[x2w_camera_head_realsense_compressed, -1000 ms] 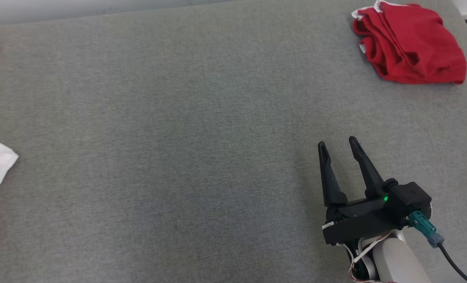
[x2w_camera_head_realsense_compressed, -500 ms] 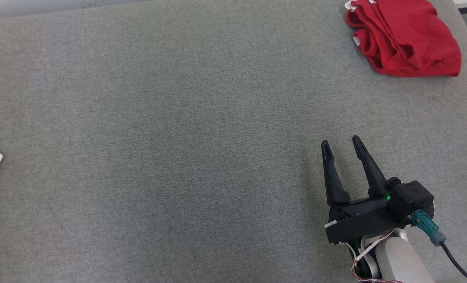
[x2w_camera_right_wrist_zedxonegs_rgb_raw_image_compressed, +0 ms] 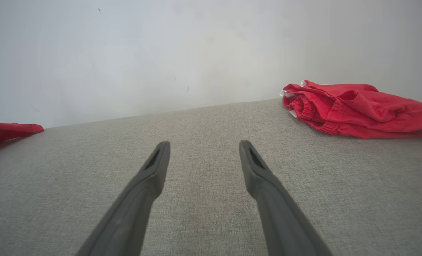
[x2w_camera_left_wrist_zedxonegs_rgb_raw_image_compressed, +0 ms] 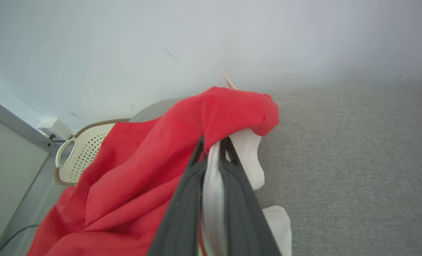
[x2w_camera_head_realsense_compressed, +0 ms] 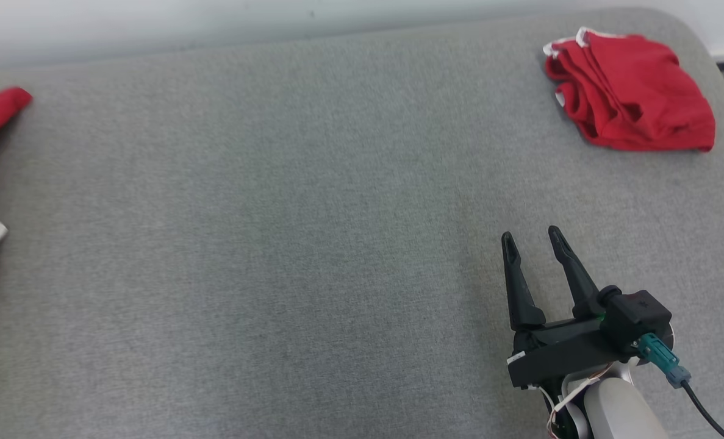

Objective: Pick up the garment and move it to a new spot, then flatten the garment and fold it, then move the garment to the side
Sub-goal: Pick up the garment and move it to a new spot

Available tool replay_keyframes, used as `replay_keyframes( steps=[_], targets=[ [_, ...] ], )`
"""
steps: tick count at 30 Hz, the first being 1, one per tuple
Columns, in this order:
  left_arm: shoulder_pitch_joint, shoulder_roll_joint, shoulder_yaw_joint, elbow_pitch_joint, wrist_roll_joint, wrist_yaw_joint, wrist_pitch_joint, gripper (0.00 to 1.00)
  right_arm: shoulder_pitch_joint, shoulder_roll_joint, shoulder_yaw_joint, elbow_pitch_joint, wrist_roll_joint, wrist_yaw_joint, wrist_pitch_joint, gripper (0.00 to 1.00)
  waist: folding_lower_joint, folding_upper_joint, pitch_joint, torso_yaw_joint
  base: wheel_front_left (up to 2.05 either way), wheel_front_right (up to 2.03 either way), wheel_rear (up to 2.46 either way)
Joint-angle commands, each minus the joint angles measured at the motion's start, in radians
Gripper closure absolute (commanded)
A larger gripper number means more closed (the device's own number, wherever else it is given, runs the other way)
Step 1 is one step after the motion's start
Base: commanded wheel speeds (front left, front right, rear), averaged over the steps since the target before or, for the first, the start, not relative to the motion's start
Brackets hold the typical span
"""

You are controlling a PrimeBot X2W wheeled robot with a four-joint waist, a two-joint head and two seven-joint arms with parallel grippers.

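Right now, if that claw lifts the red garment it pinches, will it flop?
Probably floppy: the red garment drapes in soft folds over the left gripper. Likely light, as a small pinch bunches it. Loose cloth beyond the pinch may trail.

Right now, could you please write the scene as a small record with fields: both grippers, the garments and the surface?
left gripper: shut on the red and white garment, at the surface's left edge
right gripper: open, empty, over bare grey cloth
folded red garment: far right corner, apart from both grippers
surface: grey padded fabric
basket: cream, perforated, partly hidden behind the held garment
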Motion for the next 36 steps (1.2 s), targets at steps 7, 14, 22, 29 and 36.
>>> replay_keyframes(
  steps=[7,14,22,29,36],
  targets=[
    [-0.066,-0.041,-0.082,-0.104,0.007,-0.014,-0.067,1.00,0.026,-0.001,-0.007,0.003,0.014,-0.001,-0.001,0.00,0.0000,0.0000,-0.077,0.026,0.00,0.00,0.00],
    [-0.077,-0.070,-0.210,-0.238,-0.017,-0.015,-0.065,1.00,0.043,0.008,-0.017,0.005,0.017,-0.001,-0.001,0.00,0.0000,0.0000,-0.111,0.006,0.00,0.00,0.00],
    [-0.019,-0.066,-0.359,-0.505,-0.084,-0.015,0.005,1.00,0.061,0.022,-0.030,0.000,0.023,-0.001,-0.001,0.00,0.0000,0.0000,-0.134,-0.048,0.00,0.00,0.00],
    [0.059,-0.079,-0.442,-0.785,-0.097,-0.015,0.088,1.00,0.069,0.030,-0.041,-0.007,0.030,-0.001,-0.001,0.00,0.0000,0.0000,-0.129,-0.092,0.00,0.00,0.00],
    [0.155,-0.129,-0.520,-1.022,-0.103,-0.001,0.151,1.00,0.073,0.034,-0.053,-0.018,0.025,-0.001,-0.001,0.00,0.0000,0.0000,-0.110,-0.101,0.00,0.00,0.00]
  ],
)
